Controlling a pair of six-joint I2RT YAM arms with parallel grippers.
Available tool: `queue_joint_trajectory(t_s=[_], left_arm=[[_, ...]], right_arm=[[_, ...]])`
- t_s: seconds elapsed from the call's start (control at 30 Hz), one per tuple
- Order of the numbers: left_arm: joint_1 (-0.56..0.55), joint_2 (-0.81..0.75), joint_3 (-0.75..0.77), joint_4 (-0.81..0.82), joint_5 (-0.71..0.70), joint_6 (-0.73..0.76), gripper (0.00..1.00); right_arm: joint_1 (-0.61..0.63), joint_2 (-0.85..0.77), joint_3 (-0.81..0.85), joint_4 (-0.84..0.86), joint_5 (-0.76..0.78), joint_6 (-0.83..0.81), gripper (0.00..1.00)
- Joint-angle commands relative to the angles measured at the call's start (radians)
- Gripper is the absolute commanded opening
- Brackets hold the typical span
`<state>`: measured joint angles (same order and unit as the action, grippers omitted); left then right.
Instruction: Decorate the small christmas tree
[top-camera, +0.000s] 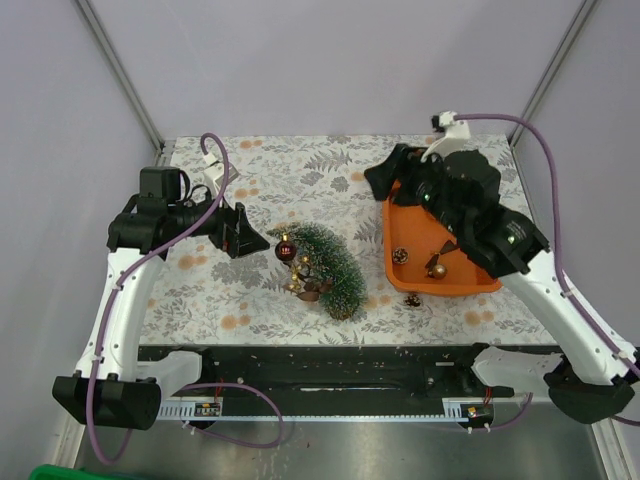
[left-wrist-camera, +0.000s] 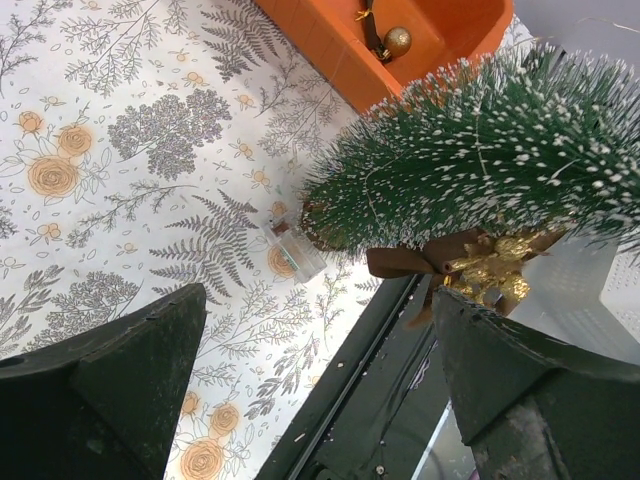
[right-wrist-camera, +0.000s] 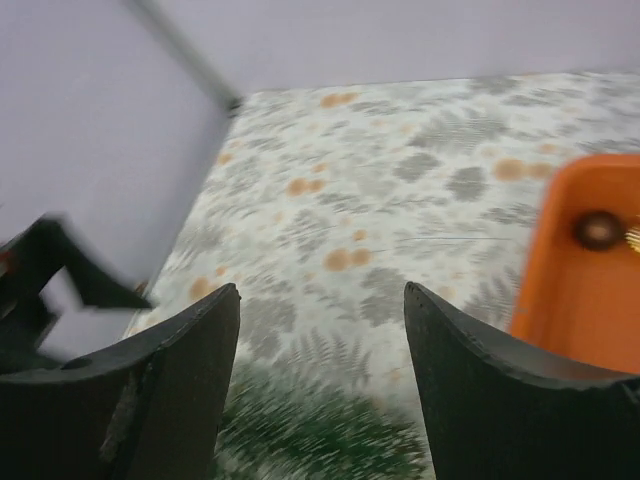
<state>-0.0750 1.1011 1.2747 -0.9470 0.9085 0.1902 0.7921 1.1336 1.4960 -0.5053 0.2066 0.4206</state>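
The small christmas tree lay on its side toward the tabletop's near edge; left pincer and right pincer both gaped wide.

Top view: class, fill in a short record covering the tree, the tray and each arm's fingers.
tree: on its side on the table, red ball and brown bow on it
tray: orange, right of tree, gold ball inside
left fingers: open, empty, left of tree
right fingers: open, empty
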Motion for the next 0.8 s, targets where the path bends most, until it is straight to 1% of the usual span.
queue_joint_trajectory(t_s=[0.0,0.07,0.2,0.27,0.37,0.47,0.63,0.77], left_arm=[[0.003,-0.015,0.044,0.002,-0.036,0.014,0.99],[0.003,-0.004,0.067,-0.013,-0.055,0.023,0.99],[0.006,0.012,0.103,-0.039,-0.086,0.034,0.99],[0.007,0.022,0.120,-0.052,-0.095,0.040,0.99],[0.011,0.032,0.132,-0.058,-0.106,0.041,0.99],[0.014,0.049,0.140,-0.061,-0.114,0.049,0.99],[0.020,0.078,0.153,-0.065,-0.112,0.061,0.99],[0.023,0.091,0.149,-0.065,-0.102,0.068,0.99]], right_arm=[[-0.261,0.073,-0.023,-0.068,0.048,0.089,0.75],[-0.393,0.136,-0.055,-0.093,0.066,0.142,0.76],[-0.600,0.314,-0.123,-0.166,0.135,0.234,0.79],[-0.645,0.412,-0.146,-0.183,0.168,0.250,0.79],[-0.665,0.518,-0.167,-0.206,0.233,0.262,0.77],[-0.668,0.538,-0.213,-0.191,0.264,0.294,0.76],[-0.668,0.537,-0.299,-0.158,0.241,0.349,0.72],[-0.669,0.569,-0.313,-0.159,0.224,0.363,0.69]])
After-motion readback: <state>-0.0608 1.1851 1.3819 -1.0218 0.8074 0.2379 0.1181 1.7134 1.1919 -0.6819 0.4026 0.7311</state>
